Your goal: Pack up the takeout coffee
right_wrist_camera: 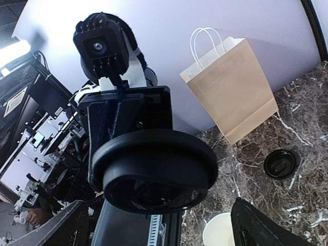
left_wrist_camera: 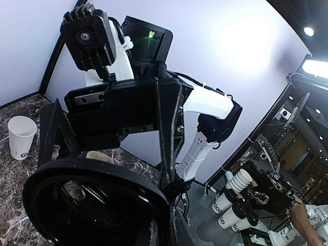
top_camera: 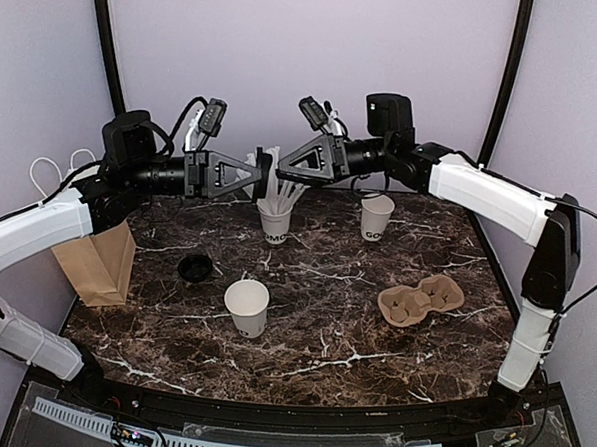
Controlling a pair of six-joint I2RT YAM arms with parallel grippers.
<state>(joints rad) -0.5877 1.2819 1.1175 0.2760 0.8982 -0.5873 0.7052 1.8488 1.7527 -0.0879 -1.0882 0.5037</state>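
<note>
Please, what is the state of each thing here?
left claw: shut on black lid, in the air
right claw: open, empty
front cup: upright, no lid
back cup: upright, no lid
straw cup: upright, holds straws
paper bag: standing
cup carrier: flat, empty
second lid: flat on table

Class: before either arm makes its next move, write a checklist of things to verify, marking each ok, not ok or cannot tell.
1. Left gripper shut on the black lid: ok.
2. Right gripper open, fingers wide of the lid: ok.
3. Front cup upright and uncovered: ok.
4. Lid seated on a cup: not ok.
5. Paper bag upright: ok.
6. Bag mouth open: cannot tell.
</note>
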